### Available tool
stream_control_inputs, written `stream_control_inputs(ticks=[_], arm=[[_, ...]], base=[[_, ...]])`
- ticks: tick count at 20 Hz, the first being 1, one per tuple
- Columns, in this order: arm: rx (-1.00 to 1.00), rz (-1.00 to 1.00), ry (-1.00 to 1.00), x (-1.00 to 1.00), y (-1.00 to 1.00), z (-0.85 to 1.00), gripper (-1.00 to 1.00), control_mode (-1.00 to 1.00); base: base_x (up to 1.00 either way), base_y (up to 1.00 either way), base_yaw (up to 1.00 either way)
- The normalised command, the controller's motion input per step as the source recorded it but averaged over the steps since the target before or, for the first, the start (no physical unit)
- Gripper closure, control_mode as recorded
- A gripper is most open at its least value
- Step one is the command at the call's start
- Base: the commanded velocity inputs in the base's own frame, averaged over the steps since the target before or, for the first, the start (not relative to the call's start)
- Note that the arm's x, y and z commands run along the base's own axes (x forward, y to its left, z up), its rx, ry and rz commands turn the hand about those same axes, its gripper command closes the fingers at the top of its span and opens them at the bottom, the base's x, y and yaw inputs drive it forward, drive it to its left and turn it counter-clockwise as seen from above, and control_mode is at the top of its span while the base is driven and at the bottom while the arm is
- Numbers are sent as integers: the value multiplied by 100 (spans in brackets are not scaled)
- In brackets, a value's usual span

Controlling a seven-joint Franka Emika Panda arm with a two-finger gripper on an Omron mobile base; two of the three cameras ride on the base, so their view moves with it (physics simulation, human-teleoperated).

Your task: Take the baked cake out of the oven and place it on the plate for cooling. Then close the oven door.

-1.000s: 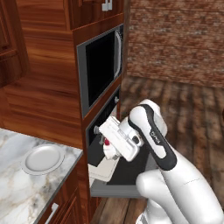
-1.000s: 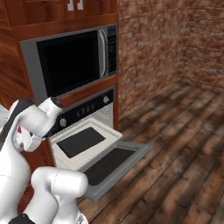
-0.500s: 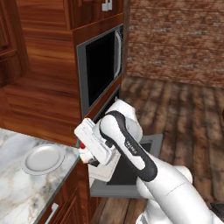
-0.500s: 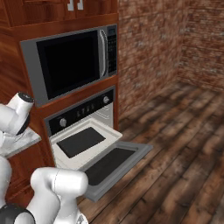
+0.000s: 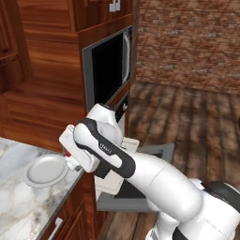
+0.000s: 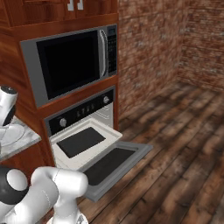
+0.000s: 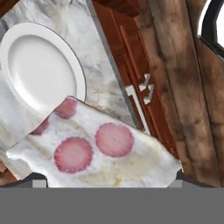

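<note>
White cake (image 7: 94,153) with red rounds filling the foreground, plate (image 7: 39,65) on marble counter (image 7: 98,83) beyond

**Brick and wood kitchen corner**

Red brick walls (image 6: 175,48) fill the upper right. A dark plank floor (image 6: 183,157) spreads below. Wooden cabinetry (image 5: 42,84) occupies the left, holding a microwave (image 6: 70,61), with a marble counter (image 5: 18,211) at lower left.

White cake (image 7: 96,153) with red spots; white-grey plate (image 7: 37,65)
</note>
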Motion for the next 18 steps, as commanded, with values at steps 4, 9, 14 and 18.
stream_control_inputs(ticks=[4, 9, 14, 18], arm=[[-16, 0, 4, 59, 48, 0, 100, -100], [-19, 0, 3, 31, 44, -8, 100, -100], [-21, 0, 1, 21, 41, -29, 100, -100], [-20, 0, 0, 18, 32, -41, 100, -100]], base=[[0, 0, 0], [0, 0, 0], [0, 0, 0], [0, 0, 0]])
